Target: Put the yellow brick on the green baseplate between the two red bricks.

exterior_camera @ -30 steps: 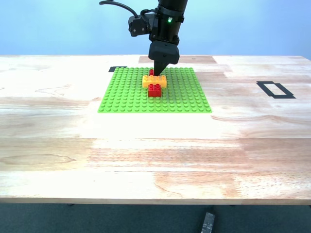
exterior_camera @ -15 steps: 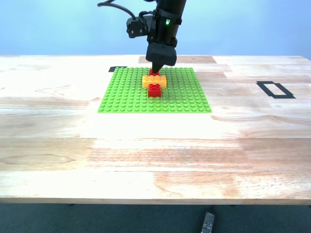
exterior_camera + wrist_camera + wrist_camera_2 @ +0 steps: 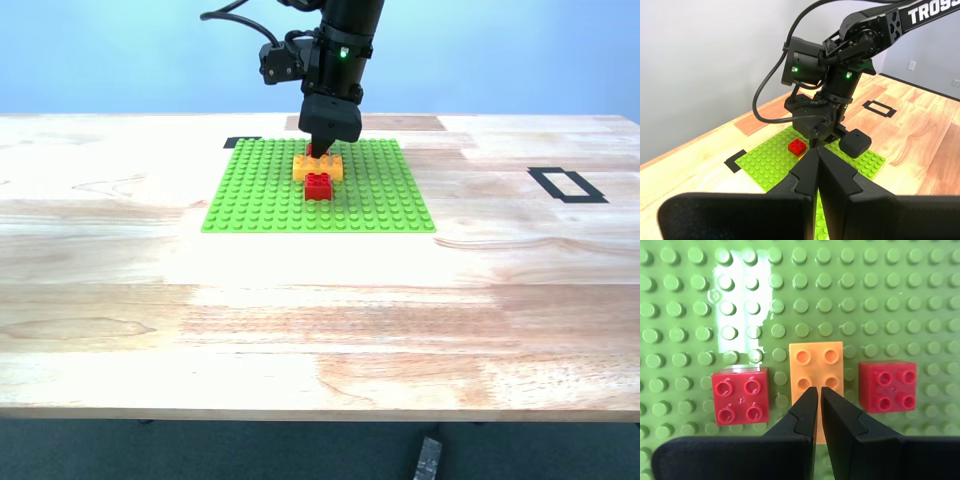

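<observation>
The yellow brick [image 3: 816,371] is seated on the green baseplate [image 3: 890,300] between the two red bricks [image 3: 740,395]. Directly above the brick, my second gripper [image 3: 818,390] is held with jaws together, gripping nothing. My first gripper [image 3: 817,152] is likewise closed and empty, well back from the brick.

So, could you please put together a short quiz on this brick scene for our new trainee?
1. True or false: the yellow brick sits on the green baseplate between the two red bricks.
2. My second claw is: A) wide open beside the plate; B) shut, over the yellow brick; C) shut on a red brick.
3. Fill the gap: each red brick shows ____ studs on top.

Key: 1 true; 2 B; 3 four.
</observation>
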